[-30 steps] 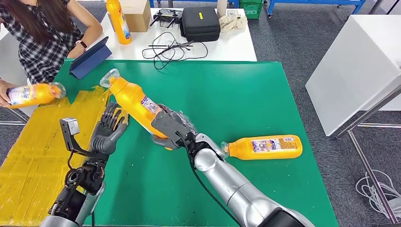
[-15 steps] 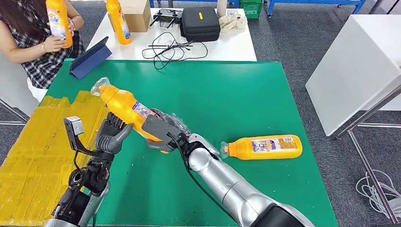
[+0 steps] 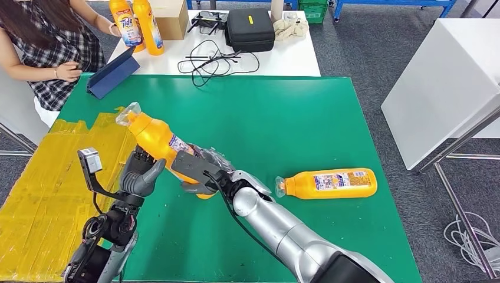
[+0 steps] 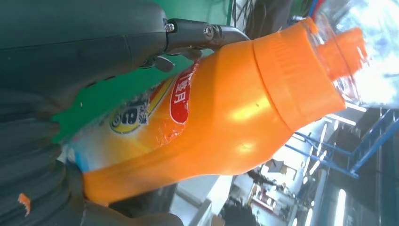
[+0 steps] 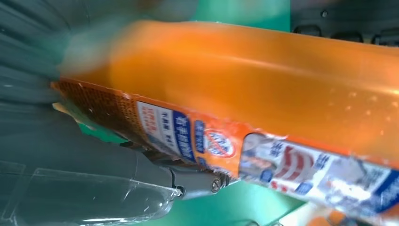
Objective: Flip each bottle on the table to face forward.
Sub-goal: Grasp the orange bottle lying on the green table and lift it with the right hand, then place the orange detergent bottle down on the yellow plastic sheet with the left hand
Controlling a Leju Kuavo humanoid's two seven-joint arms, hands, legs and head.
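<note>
On the green table (image 3: pixel 306 112), near its left edge, the right hand (image 3: pixel 197 171) grips a tilted orange bottle (image 3: pixel 156 138) by its lower body, cap up. The left hand (image 3: pixel 141 174), fingers loosely apart, touches the bottle's near side. A second bottle (image 3: pixel 330 183) lies near the right edge.

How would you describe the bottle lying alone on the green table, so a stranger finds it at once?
Look at the green table, toward its right side. The orange bottle lies flat there, cap to the left, label up. Unlike the tilted bottle in the right hand, nothing touches it.
</note>
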